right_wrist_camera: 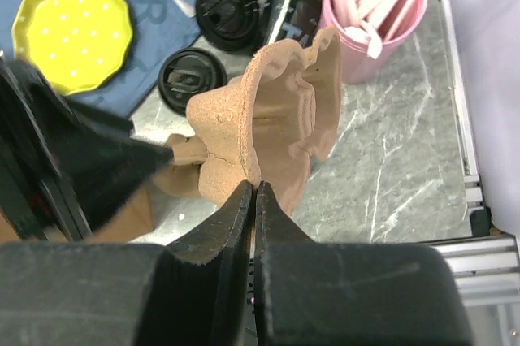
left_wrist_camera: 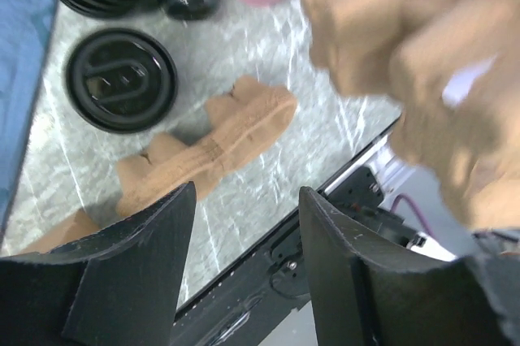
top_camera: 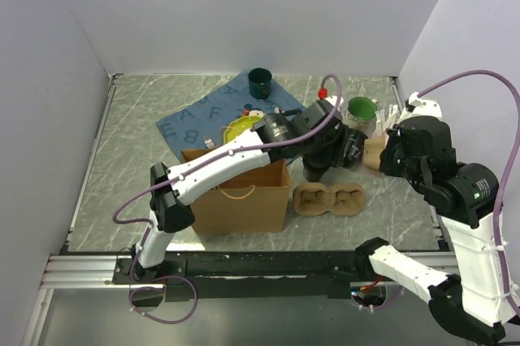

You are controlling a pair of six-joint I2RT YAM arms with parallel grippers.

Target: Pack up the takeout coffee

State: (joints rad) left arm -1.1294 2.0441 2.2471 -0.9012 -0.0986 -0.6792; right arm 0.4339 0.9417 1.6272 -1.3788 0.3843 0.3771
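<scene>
My right gripper [right_wrist_camera: 255, 188] is shut on the edge of a brown pulp cup carrier [right_wrist_camera: 272, 110] and holds it upright in the air, seen as [top_camera: 374, 153] from above. My left gripper [left_wrist_camera: 246, 192] is open and empty right beside that raised carrier [left_wrist_camera: 406, 54]. A second carrier [top_camera: 329, 198] lies flat on the table. Two takeout coffee cups with black lids are behind it: one upright [right_wrist_camera: 192, 78] next to the flat carrier, and another further back, lying down, with white lettering on its side.
An open brown paper bag [top_camera: 244, 192] stands under the left arm. A blue lettered cloth [top_camera: 203, 118] holds a yellow plate [top_camera: 241, 127] and a dark green mug [top_camera: 260, 82]. A pink cup of stirrers [right_wrist_camera: 382, 21] and a green-topped container [top_camera: 361, 110] stand at the back right.
</scene>
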